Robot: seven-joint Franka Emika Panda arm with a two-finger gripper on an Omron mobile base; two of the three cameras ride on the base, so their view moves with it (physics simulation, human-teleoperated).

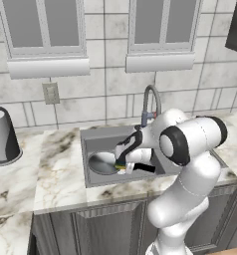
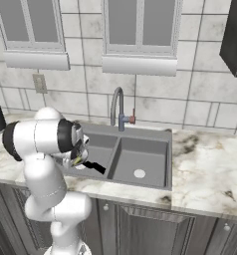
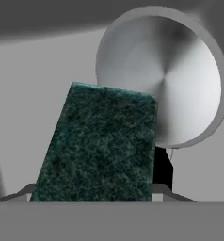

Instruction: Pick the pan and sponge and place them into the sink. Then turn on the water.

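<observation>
Sponge (image 3: 102, 146) fills the hand view: its dark green scouring face, rough and speckled, stands up between the finger tips, so the jaws appear closed on it at about its own width. In the left base view a sliver of its yellow body (image 1: 121, 167) peeks out beneath the gripper (image 1: 123, 165), which hangs low inside the left basin of the sink (image 1: 93, 139). The arm reaches down there, I judge, to scrub the pan with the sponge. The pan (image 3: 165, 75) already lies on the basin floor, a round shallow disc of brushed silver metal with a straight black handle (image 1: 144, 168). The sink is dark grey and matte, set in veined marble counter (image 1: 56, 169). The arched faucet (image 2: 117, 107) runs no water.
</observation>
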